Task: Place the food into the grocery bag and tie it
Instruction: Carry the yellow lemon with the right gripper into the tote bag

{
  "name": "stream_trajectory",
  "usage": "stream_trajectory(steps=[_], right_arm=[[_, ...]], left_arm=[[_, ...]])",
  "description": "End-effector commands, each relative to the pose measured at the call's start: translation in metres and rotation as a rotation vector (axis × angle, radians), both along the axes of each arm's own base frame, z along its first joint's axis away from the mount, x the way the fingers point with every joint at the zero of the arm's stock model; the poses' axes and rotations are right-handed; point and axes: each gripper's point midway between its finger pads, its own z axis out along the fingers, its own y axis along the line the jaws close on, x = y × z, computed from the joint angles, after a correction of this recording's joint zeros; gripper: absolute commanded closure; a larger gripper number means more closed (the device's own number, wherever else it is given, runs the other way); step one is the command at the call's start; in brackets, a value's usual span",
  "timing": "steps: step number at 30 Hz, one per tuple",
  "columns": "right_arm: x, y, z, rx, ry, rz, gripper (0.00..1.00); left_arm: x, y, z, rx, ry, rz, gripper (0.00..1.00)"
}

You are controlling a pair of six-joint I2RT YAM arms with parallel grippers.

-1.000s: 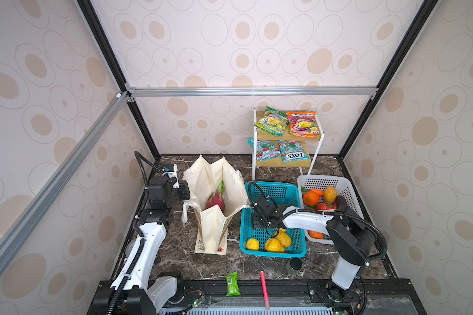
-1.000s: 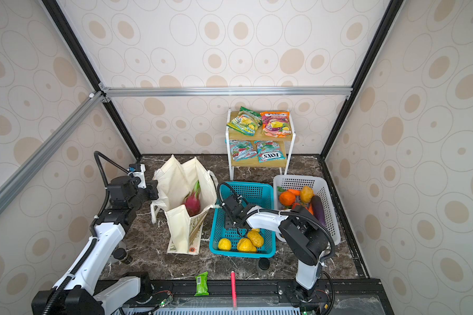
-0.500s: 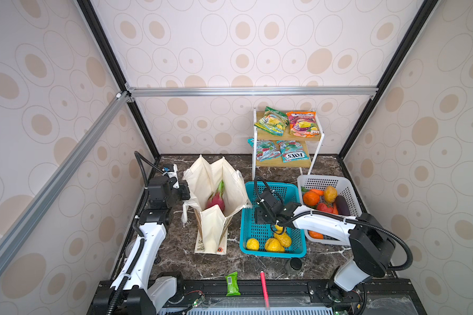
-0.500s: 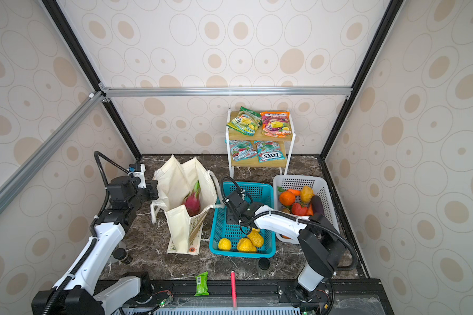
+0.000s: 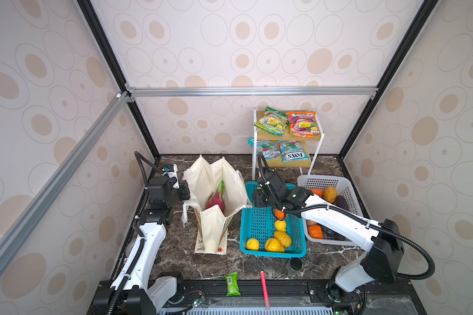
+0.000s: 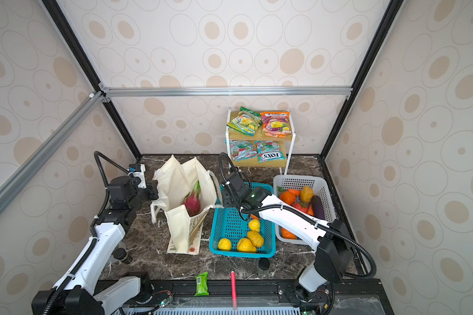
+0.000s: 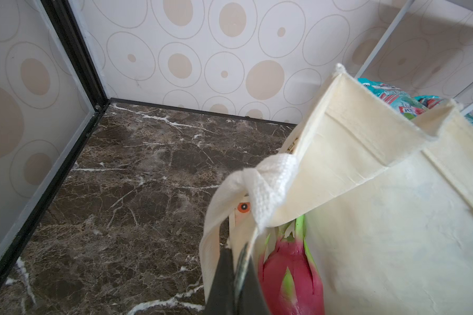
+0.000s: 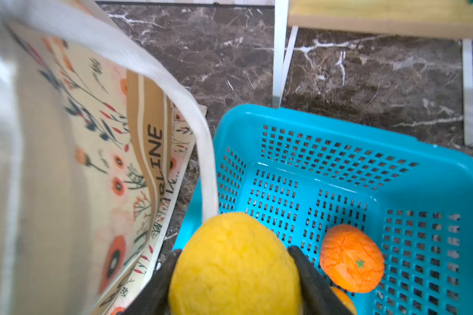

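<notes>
"yellow lemon (image 8: 235,267), where is it?"
"between the jaws of the right gripper (image 8: 234,252), which stand about half open and press on its two sides. it hangs over the far left corner of the blue basket (image 5: 271,255), just beside the grocery bag (image 5: 206,177)."
"and the bag?"
"upright on the dark marble table (image 5: 180,253), left of the basket, mouth open, with a pink dragon fruit (image 5: 216,200) inside. the left gripper (image 7: 236,256) is closed tight on the bag's left rim, holding that side out."
"so how should the drop go?"
"i'd lift the lemon above the rim first. the white strap handle (image 8: 175,90) loops right beside it and could snag a finger. carry it left until it's over the open mouth, lower it beside the dragon fruit, then let go. the cloth wall is soft, so a nudge may fold it in."
"the left side?"
"best left pinned until the lemon is down."
</notes>
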Motion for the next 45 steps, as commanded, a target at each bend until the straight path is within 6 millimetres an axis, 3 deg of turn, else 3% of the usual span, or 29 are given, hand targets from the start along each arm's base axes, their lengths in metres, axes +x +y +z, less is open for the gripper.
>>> stream_trajectory(steps=[1, 5, 9, 14, 19, 26, 38, 45], right_arm=[[0.005, 0.000, 0.030, -0.040, -0.064, 0.030, 0.43], [0.010, 0.018, 0.056, -0.020, -0.112, 0.073, 0.43], [0.006, 0.054, 0.071, -0.022, -0.144, 0.160, 0.43], [-0.004, 0.106, 0.064, -0.083, -0.153, 0.289, 0.42], [-0.004, 0.143, 0.023, -0.186, -0.066, 0.338, 0.42], [0.005, 0.170, -0.043, -0.314, 0.069, 0.355, 0.42], [0.001, 0.177, -0.126, -0.380, 0.195, 0.363, 0.41], [-0.003, 0.177, -0.159, -0.393, 0.251, 0.357, 0.40]], left_arm=[[-0.005, 0.000, -0.006, -0.001, 0.021, -0.004, 1.00], [-0.005, -0.002, -0.008, -0.006, 0.028, -0.010, 1.00], [-0.005, -0.001, -0.008, -0.005, 0.027, -0.006, 1.00], [-0.005, -0.001, -0.008, -0.007, 0.027, -0.007, 1.00], [-0.005, -0.001, -0.008, -0.007, 0.028, -0.007, 1.00], [-0.006, -0.002, -0.008, -0.007, 0.027, -0.010, 1.00], [-0.006, -0.003, -0.008, -0.011, 0.025, -0.014, 1.00], [-0.006, -0.002, -0.007, -0.008, 0.024, -0.009, 1.00]])
